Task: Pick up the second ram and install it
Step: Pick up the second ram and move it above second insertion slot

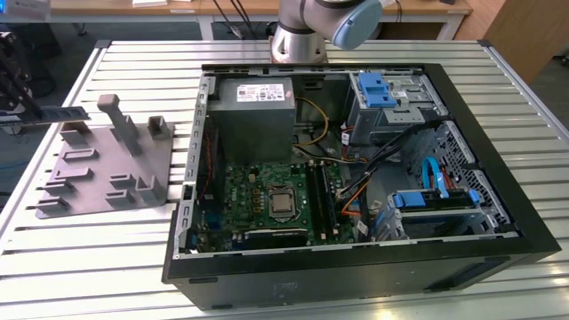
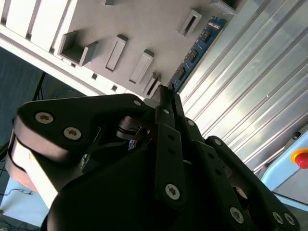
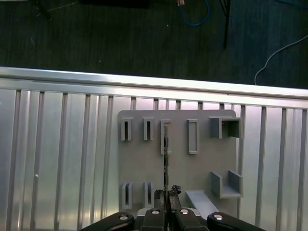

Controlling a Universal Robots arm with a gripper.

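The second ram [image 2: 197, 45] is a thin blue-green stick with black chips, and my gripper [image 2: 166, 98] is shut on it near its middle. In the first wrist view the ram [image 3: 165, 154] appears edge-on, running out from the gripper [image 3: 166, 195] over a slotted peg row of the grey holder plate [image 3: 202, 173]. In the exterior view the gripper [image 1: 28, 117] is at the far left, holding the ram [image 1: 64, 114] level above the holder plate's [image 1: 102, 167] far left corner. The green motherboard [image 1: 258, 193] with its long black slots [image 1: 318, 200] lies inside the open computer case.
The open black computer case [image 1: 356, 267] takes up the middle and right of the slatted metal table [image 1: 89, 247]. Inside are a grey power supply [image 1: 253, 107], blue drive brackets [image 1: 374, 90] and cable bundles. The arm's base [image 1: 298, 40] stands behind the case.
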